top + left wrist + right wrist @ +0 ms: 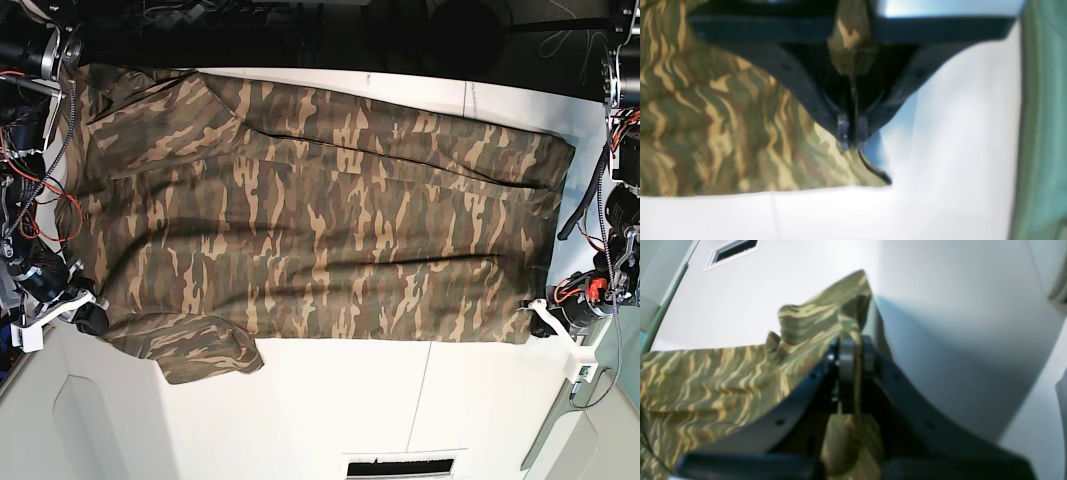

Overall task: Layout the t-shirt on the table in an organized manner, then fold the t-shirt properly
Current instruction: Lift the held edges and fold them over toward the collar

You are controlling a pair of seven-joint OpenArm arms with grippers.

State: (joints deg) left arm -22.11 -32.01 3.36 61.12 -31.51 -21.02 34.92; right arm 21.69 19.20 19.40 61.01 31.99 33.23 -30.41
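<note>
The camouflage t-shirt [300,220] lies spread wide and mostly flat across the white table [330,410], with one sleeve folded near the lower left. My left gripper [532,310] is shut on the shirt's corner at the right edge. In the left wrist view the gripper [851,135] pinches cloth [723,126] low over the table [940,166]. My right gripper [90,318] is shut on the shirt's left edge. In the right wrist view the gripper [853,356] holds a raised peak of cloth [706,373] above the table [773,300].
A dark rectangular slot [398,467] is cut in the table's near edge and also shows in the right wrist view [735,250]. A thin seam [425,380] crosses the table. Arm hardware and cables stand at both sides [30,200] [615,200]. A green strip [1043,116] borders the table.
</note>
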